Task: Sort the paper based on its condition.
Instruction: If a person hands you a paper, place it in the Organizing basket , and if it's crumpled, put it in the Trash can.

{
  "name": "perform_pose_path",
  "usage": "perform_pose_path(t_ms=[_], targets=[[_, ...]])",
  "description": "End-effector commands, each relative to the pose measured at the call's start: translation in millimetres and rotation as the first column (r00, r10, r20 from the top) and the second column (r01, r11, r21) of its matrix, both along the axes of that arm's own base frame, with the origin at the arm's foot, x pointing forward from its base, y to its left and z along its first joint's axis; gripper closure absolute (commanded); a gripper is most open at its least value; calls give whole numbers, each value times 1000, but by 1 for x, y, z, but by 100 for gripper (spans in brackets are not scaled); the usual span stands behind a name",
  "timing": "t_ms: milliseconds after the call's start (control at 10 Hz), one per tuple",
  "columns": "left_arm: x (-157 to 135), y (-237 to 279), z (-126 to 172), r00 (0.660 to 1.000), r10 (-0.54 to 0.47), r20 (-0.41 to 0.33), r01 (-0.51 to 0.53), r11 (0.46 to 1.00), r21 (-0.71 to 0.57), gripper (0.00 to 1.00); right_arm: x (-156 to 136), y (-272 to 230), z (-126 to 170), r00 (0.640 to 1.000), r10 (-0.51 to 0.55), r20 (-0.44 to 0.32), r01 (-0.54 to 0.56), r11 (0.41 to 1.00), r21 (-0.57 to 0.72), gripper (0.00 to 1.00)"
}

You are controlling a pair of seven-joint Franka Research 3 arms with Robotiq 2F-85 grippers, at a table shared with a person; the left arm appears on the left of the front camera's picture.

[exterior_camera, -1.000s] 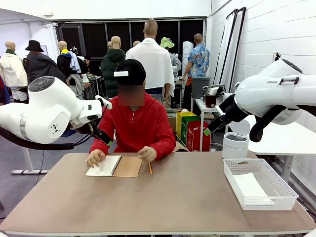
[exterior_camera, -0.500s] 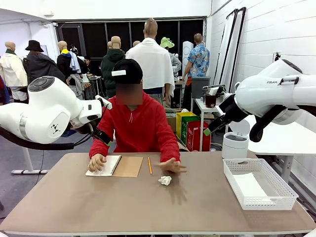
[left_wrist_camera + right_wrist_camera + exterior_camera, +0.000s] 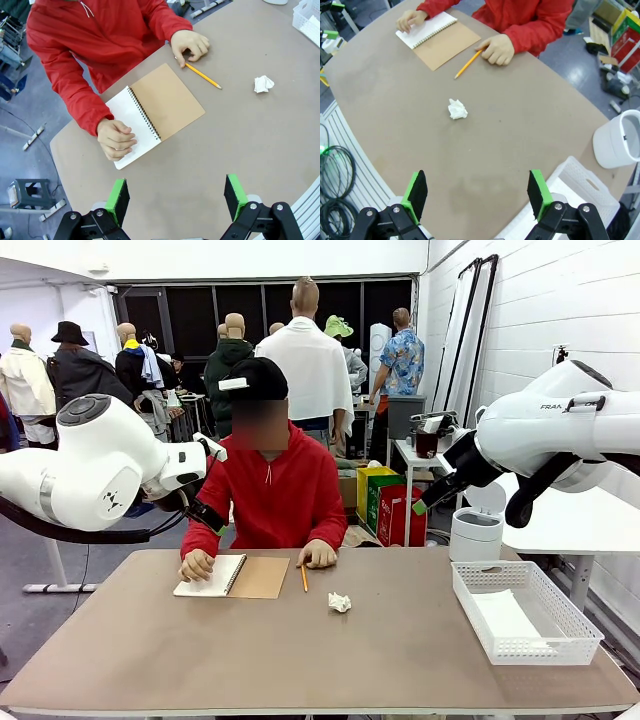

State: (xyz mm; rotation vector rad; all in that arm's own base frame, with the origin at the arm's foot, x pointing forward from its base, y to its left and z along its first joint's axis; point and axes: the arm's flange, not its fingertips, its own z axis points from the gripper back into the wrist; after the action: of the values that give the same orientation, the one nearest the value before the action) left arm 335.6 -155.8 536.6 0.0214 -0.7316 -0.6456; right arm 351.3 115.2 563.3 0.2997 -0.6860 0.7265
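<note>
Paper [image 3: 457, 109]: crumpled ball, apparently one sheet | left gripper [image 3: 176, 197]: spread, well clear | right gripper [image 3: 477, 192]: spread, well clear

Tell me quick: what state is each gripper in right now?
Left gripper: open, holding nothing.
Right gripper: open, holding nothing.

On the desk [image 3: 200, 660], the crumpled paper [image 3: 340, 602] lies just right of the frame's centre. Behind it and to the left, the pencil [image 3: 304, 578] lies beside the open notebook [image 3: 250, 578], with a person's hand [image 3: 196, 564] on the notebook's left page. At lower right, the basket [image 3: 545, 650] holds a flat sheet [image 3: 505, 618].
</note>
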Motion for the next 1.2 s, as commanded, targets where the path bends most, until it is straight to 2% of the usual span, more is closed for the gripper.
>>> perform_pose_path(t_ms=[0, 300, 600, 700, 900, 1000, 1100], targets=[[0, 1, 0, 1000, -2, -1, 2, 1000, 4, 0, 10, 14, -4, 999, 26, -18, -27, 999, -42, 0], [0, 1, 0, 1000, -2, -1, 2, 1000, 4, 0, 42, 54, -21, 993, 80, -81, -92, 984, -154, 0], [0, 1, 0, 1000, -2, -1, 2, 1000, 4, 0, 70, 89, -55, 986, 126, -105, -149, 957, -248, 0], [0, 1, 0, 1000, -2, -1, 2, 1000, 4, 0, 76, 97, -67, 982, 137, -133, -168, 952, -256, 0], [0, 1, 0, 1000, -2, -1, 2, 1000, 4, 0, 89, 106, -82, 980, 139, -141, -174, 945, -277, 0], [0, 1, 0, 1000, -2, -1, 2, 1000, 4, 0, 84, 109, -79, 984, 122, -126, -154, 945, -288, 0], [0, 1, 0, 1000, -2, -1, 2, 1000, 4, 0, 79, 106, -82, 977, 140, -158, -178, 950, -256, 0]])
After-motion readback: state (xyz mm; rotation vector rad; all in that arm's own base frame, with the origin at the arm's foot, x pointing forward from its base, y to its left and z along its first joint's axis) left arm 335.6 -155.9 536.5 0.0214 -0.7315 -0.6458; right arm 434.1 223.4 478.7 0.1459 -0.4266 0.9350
